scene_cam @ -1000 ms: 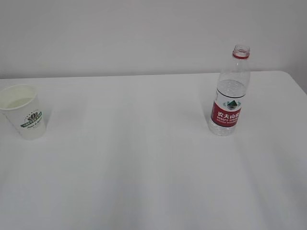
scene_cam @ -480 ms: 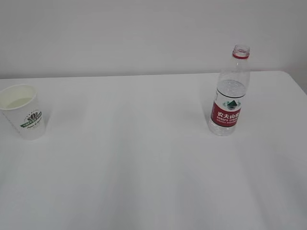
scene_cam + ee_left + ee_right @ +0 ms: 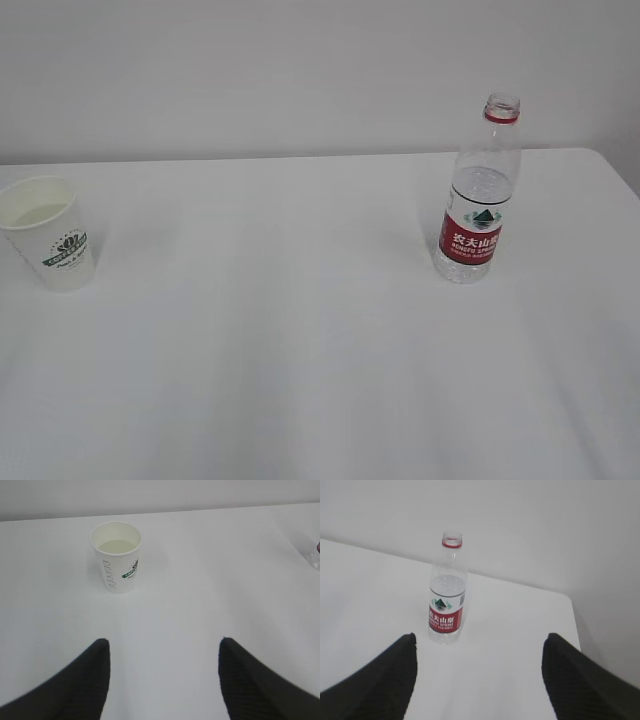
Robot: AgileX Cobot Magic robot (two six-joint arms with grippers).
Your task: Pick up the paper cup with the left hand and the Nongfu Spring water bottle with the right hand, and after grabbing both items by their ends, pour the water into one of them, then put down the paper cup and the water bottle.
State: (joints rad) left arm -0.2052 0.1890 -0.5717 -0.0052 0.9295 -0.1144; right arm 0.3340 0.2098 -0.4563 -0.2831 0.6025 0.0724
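The paper cup [image 3: 50, 232] stands upright at the table's left edge, white with a green logo; liquid fills it well over halfway. The Nongfu Spring water bottle [image 3: 478, 195] stands upright at the right, uncapped, red label facing the exterior view. Neither arm shows in the exterior view. In the left wrist view my left gripper [image 3: 164, 645] is open, empty, well short of the paper cup [image 3: 116, 557]. In the right wrist view my right gripper [image 3: 479, 639] is open and empty, with the bottle [image 3: 447, 591] standing ahead and to its left.
The white table [image 3: 300, 330] ends at a plain white wall [image 3: 300, 70] behind. Its right edge and rounded far corner [image 3: 567, 602] lie close to the bottle. A sliver of the bottle [image 3: 315, 557] shows at the right border of the left wrist view.
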